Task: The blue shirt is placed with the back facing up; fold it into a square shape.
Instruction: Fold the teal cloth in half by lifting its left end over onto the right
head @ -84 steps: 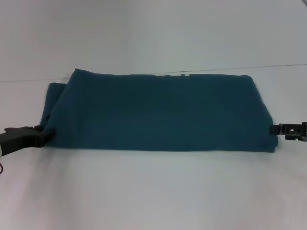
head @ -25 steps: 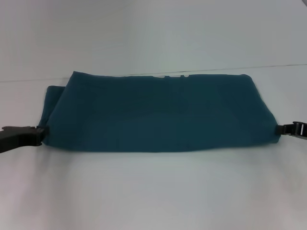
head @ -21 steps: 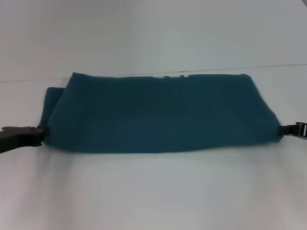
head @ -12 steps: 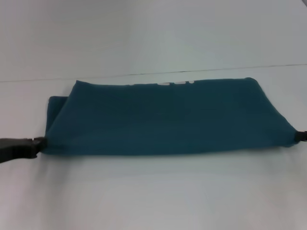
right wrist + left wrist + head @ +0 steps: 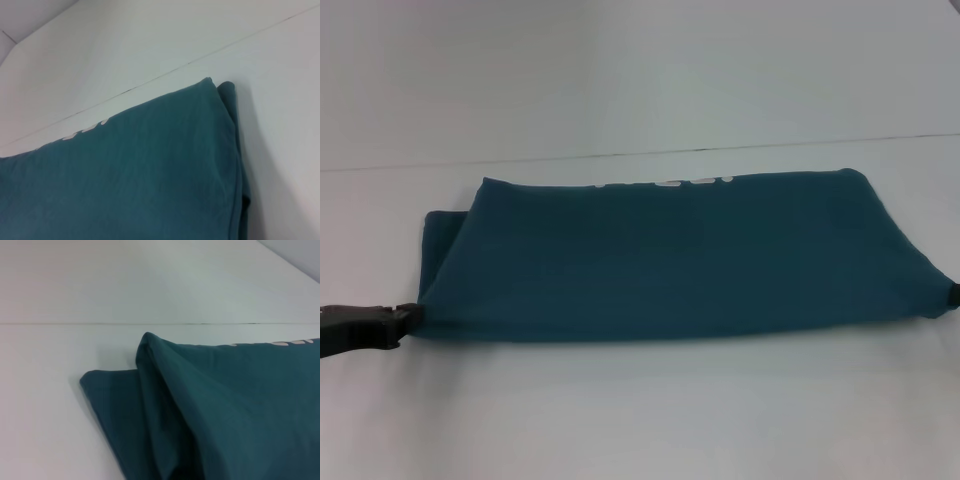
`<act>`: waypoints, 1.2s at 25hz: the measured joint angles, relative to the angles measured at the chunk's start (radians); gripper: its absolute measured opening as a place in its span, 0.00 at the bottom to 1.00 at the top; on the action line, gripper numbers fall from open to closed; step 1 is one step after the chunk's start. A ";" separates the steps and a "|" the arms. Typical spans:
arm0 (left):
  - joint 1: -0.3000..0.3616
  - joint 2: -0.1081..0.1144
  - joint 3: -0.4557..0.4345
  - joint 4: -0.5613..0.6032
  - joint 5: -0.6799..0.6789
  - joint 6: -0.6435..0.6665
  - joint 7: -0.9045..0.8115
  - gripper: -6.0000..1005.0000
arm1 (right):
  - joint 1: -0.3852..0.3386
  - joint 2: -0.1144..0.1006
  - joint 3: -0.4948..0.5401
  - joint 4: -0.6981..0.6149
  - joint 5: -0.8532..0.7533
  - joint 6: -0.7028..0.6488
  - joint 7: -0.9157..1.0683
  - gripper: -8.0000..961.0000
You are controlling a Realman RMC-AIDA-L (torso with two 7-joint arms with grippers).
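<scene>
Both near corners of the blue shirt (image 5: 680,260) have been drawn toward the near side, the right one also outward, since the earlier frames, so the folded band now spans wider. Its near edge is held up off the white table (image 5: 640,410), a strip of off-white lettering (image 5: 665,184) showing along its far edge. The left gripper (image 5: 412,318) pinches the near-left corner; the right gripper (image 5: 954,293) sits at the near-right corner, fingers closed on the cloth.

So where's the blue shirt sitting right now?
In the head view the blue shirt lies folded into a wide band across the middle of the white table, with the left gripper at its near left corner and the right gripper at its right end.
</scene>
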 joint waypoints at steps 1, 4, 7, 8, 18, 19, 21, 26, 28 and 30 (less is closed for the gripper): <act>0.000 0.000 0.000 0.000 0.000 0.004 0.000 0.07 | -0.001 0.001 0.000 0.000 0.000 0.000 -0.001 0.08; 0.000 0.000 -0.001 0.002 0.001 0.024 0.000 0.09 | -0.001 0.004 0.000 -0.001 0.001 -0.001 -0.002 0.09; -0.002 0.000 -0.012 0.013 0.001 0.056 -0.005 0.12 | 0.000 0.003 0.001 -0.001 0.001 -0.011 -0.006 0.10; -0.003 0.000 -0.022 0.019 0.000 0.074 -0.009 0.12 | 0.001 0.001 0.002 -0.001 0.001 -0.021 -0.008 0.10; 0.004 0.006 -0.115 0.099 0.001 0.149 -0.072 0.20 | -0.010 0.011 0.028 -0.090 0.112 -0.067 -0.037 0.28; 0.004 0.007 -0.125 0.100 0.001 0.149 -0.074 0.20 | -0.011 0.009 0.028 -0.091 0.137 -0.068 -0.043 0.32; 0.005 0.007 -0.159 0.103 -0.003 0.150 -0.087 0.28 | -0.010 0.008 0.028 -0.090 0.175 -0.072 -0.063 0.40; 0.003 0.010 -0.177 0.103 -0.006 0.191 -0.131 0.48 | 0.018 0.009 0.015 -0.084 0.240 -0.079 -0.095 0.61; 0.006 0.011 -0.180 0.104 -0.006 0.221 -0.139 0.57 | 0.042 0.001 -0.002 -0.080 0.227 -0.079 -0.080 0.67; 0.012 0.011 -0.183 0.103 -0.007 0.253 -0.152 0.67 | 0.063 -0.003 -0.020 -0.079 0.204 -0.079 -0.061 0.73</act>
